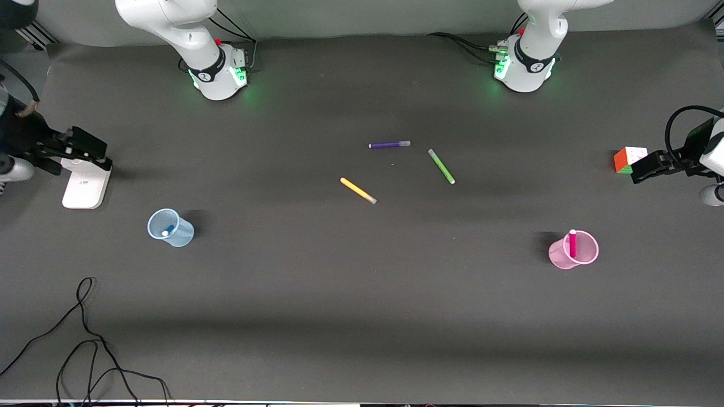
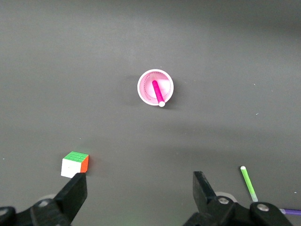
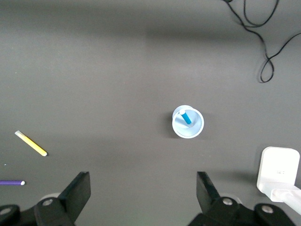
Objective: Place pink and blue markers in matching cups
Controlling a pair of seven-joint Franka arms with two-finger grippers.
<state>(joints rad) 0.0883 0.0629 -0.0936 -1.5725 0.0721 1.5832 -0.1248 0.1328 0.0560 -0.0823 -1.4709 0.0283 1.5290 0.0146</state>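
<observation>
The pale pink cup (image 1: pixel 573 251) stands toward the left arm's end of the table, with the pink marker (image 1: pixel 572 244) upright in it, pale cap up. Both show in the left wrist view, cup (image 2: pixel 146 88) and marker (image 2: pixel 157 91). The pale blue cup (image 1: pixel 170 228) stands toward the right arm's end and holds the blue marker (image 1: pixel 168 230). The right wrist view shows that cup (image 3: pixel 194 128) and marker (image 3: pixel 186 117) too. My left gripper (image 1: pixel 642 168) (image 2: pixel 140 188) is open and empty, high beside a colour cube. My right gripper (image 1: pixel 90 148) (image 3: pixel 143 188) is open and empty over a white block.
Yellow (image 1: pixel 358 190), green (image 1: pixel 441 165) and purple (image 1: pixel 389 144) markers lie mid-table. A colour cube (image 1: pixel 629 159) sits at the left arm's end. A white block (image 1: pixel 85 183) sits at the right arm's end. A black cable (image 1: pixel 85 339) loops near the front camera's edge.
</observation>
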